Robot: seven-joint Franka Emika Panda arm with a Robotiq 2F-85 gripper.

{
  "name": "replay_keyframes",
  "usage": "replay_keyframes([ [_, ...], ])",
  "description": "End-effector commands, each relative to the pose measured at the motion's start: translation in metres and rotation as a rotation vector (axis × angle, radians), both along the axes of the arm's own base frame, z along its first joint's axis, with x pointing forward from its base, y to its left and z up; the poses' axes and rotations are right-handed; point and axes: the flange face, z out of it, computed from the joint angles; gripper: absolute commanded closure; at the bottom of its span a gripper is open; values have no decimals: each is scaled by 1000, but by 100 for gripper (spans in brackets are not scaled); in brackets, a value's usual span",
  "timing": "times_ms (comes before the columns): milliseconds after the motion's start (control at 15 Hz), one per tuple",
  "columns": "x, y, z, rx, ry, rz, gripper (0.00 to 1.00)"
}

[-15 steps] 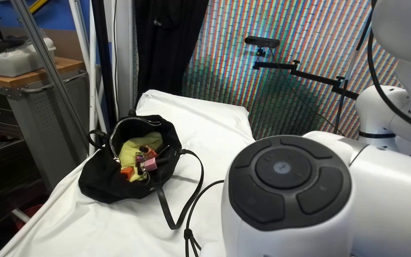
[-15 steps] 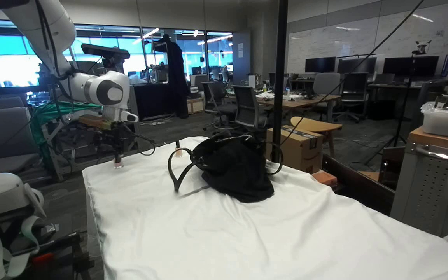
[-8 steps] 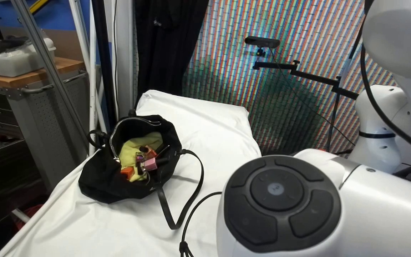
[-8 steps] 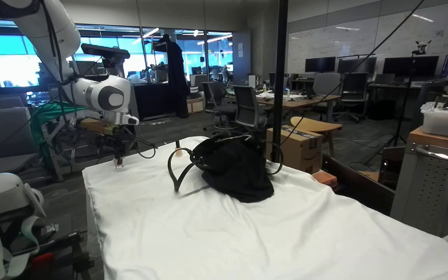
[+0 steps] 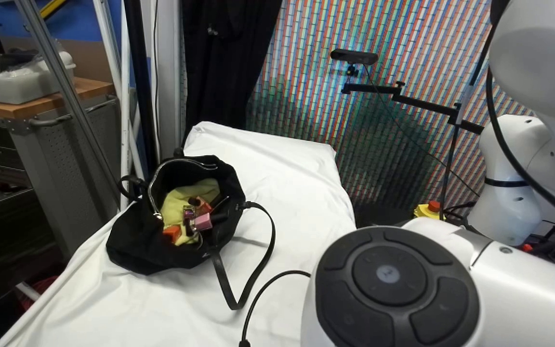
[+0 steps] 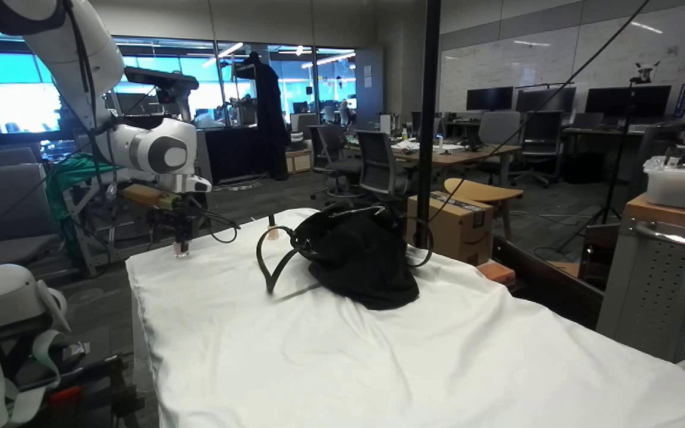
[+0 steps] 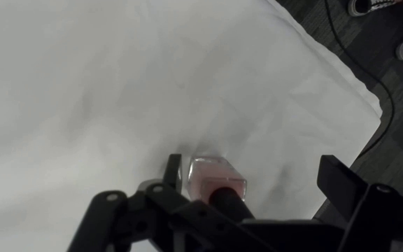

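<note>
In the wrist view my gripper point(image 7: 251, 166) is open and low over the white cloth. A clear, pink nail polish bottle point(image 7: 210, 171) with a black cap stands upright between its fingers, close to the left one. A wide gap separates the bottle from the right finger. Part of the cap is hidden behind the gripper's body. The same bottle point(image 6: 182, 252) shows below the gripper near the table's corner in an exterior view. Farther along the cloth stands another small bottle point(image 6: 272, 233) with a black cap.
A black handbag point(image 5: 147, 246) sits open on the white-covered table point(image 5: 287, 173), its strap point(image 5: 271, 241) looped onto the cloth. Inside lie a yellow cloth point(image 5: 174, 200), a pink box-shaped item point(image 5: 203, 221) and several small items. A black pole point(image 6: 429, 119) rises behind the bag.
The arm has come down, lowering the gripper around the bottle. A red button on a yellow base has come into sight behind the arm. Bag and both bottles have stayed put.
</note>
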Motion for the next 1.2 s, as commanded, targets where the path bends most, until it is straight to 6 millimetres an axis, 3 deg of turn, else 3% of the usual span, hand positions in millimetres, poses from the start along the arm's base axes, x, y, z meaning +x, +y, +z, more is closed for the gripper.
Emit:
replay_keyframes([
  [0, 1, 8, 2, 7, -40, 10, 0],
  [200, 0, 11, 1, 14, -58, 15, 0],
  [600, -22, 32, -5, 11, -83, 23, 0],
  [867, -24, 35, -7, -8, -117, 20, 0],
  [1133, -17, 33, -10, -45, -163, 21, 17],
])
